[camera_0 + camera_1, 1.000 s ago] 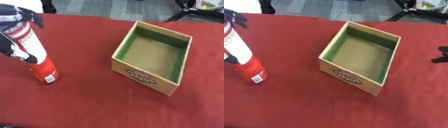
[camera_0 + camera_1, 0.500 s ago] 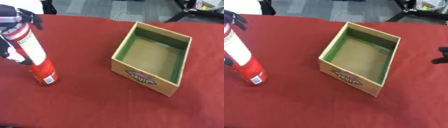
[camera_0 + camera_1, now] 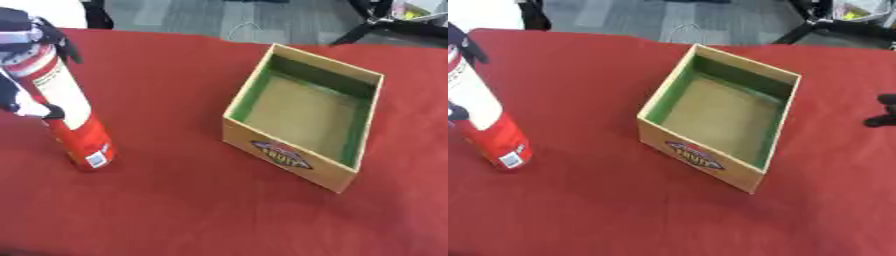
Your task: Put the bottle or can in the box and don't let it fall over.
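left hand at far left, dark fingers curled round the tall red-and-white can, upright on the red desk, well apart from the open, green-lined box; right hand's fingers at right edge, state unclear.

A red can with a white label is showing left of the tan box, green-lined with a colourful logo; red cloth is covering the counter.
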You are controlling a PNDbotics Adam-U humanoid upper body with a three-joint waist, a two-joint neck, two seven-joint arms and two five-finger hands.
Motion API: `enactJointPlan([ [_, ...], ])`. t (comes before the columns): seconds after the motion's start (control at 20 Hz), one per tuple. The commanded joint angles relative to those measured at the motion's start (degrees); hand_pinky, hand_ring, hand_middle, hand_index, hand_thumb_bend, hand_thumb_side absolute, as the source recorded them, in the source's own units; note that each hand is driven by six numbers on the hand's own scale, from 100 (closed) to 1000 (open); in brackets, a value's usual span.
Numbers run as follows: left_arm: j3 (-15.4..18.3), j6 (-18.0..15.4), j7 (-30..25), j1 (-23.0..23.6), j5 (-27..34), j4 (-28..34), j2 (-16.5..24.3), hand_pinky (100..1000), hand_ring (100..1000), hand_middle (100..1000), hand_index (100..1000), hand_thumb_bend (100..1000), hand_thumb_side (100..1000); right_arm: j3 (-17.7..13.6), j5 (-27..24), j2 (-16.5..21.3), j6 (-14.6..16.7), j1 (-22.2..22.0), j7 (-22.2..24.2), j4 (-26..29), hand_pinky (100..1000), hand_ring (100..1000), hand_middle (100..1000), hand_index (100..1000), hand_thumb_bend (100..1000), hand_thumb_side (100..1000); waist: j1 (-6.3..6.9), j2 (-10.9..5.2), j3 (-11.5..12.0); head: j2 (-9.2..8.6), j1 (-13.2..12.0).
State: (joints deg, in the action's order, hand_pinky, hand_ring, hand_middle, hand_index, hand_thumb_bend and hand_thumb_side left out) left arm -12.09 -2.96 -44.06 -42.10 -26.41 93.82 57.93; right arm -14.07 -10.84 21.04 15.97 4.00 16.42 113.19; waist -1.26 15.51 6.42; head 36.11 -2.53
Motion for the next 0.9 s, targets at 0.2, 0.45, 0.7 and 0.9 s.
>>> enactJointPlan([
  [0.2,-1.90,0.30,3.19,1.57,-0.43,-1.42,0.27,115,353,435,550,425,100,-0.39,-0.34,0.75,-0.01,0.26,-0.40,1.40,1000,683,782,938,100,632,-0.40,-0.13,-0.01,-0.81,0.08],
  [0.45,-2.09,0.04,6.53,1.73,-1.43,-1.08,0.44,100,302,328,410,430,100,-0.41,-0.39,0.74,-0.05,0.22,-0.59,1.40,1000,680,776,939,100,630,-0.42,-0.11,-0.07,-0.91,0.04],
  [0.7,-2.52,-1.04,8.09,1.73,-2.73,-0.44,0.62,100,225,239,248,449,100,-0.44,-0.49,0.76,-0.21,0.23,-0.93,1.40,1000,680,774,940,100,630,-0.36,-0.17,-0.19,-0.87,-0.03],
  [0.9,-2.76,-1.84,7.91,1.65,-2.93,-0.28,0.59,100,106,129,163,506,100,-0.47,-0.46,0.79,-0.49,0.25,-1.25,1.40,1000,680,772,941,100,630,-0.26,-0.19,-0.30,-0.89,-0.09],
])
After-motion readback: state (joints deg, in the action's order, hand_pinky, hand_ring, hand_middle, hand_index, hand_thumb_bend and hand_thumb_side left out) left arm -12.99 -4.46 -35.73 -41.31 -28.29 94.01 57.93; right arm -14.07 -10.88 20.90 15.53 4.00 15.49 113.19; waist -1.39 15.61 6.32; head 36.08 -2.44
